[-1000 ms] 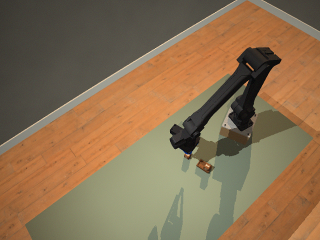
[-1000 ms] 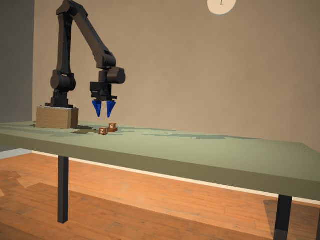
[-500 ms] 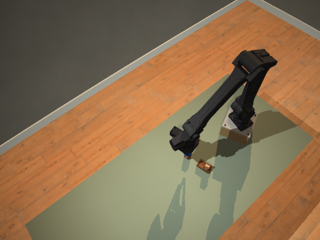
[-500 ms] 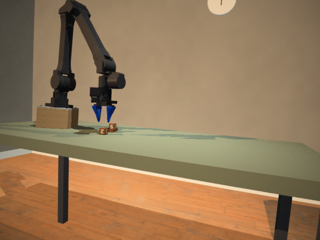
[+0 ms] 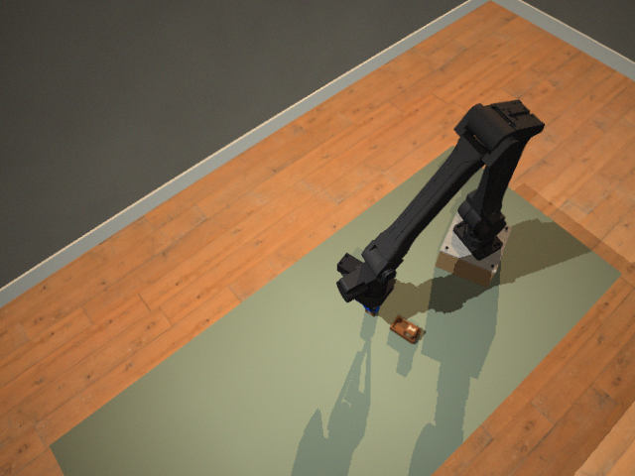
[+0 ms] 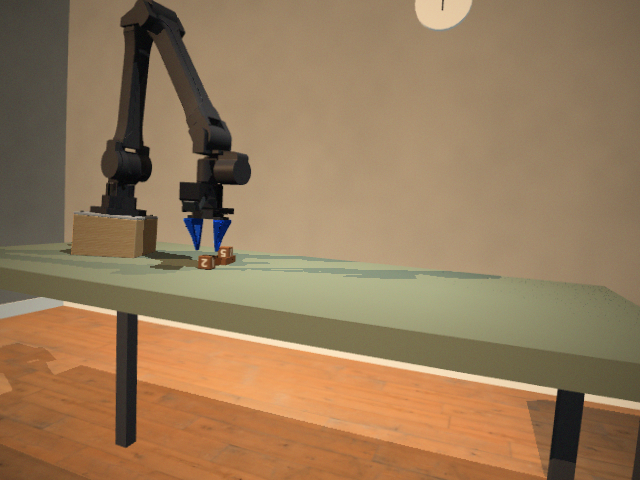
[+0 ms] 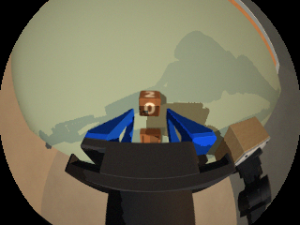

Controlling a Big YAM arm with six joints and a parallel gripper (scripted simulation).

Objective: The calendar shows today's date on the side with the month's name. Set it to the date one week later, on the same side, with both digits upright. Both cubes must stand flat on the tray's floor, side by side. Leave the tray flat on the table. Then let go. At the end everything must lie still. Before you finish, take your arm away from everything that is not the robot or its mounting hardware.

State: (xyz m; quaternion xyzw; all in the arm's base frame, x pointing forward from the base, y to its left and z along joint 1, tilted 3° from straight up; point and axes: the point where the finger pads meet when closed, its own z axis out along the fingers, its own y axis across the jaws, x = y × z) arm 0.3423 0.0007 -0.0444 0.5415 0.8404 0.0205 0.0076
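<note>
Green surface [image 6: 361,304], dark legs; plank floor, tan wall. End effector [image 6: 207,233]: blue fingers half spread, empty, above loose cube [image 6: 205,261]. Tray [image 5: 407,329], apparently holding second cube, just beside.

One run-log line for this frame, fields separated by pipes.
hand: part open, empty, above the loose cube | loose cube: on table, outside tray | tray: flat, one cube inside

You see a green table [image 6: 392,304] on dark legs, an orange plank floor [image 6: 268,408], a tan wall [image 6: 413,155] and a round clock [image 6: 443,12].
</note>
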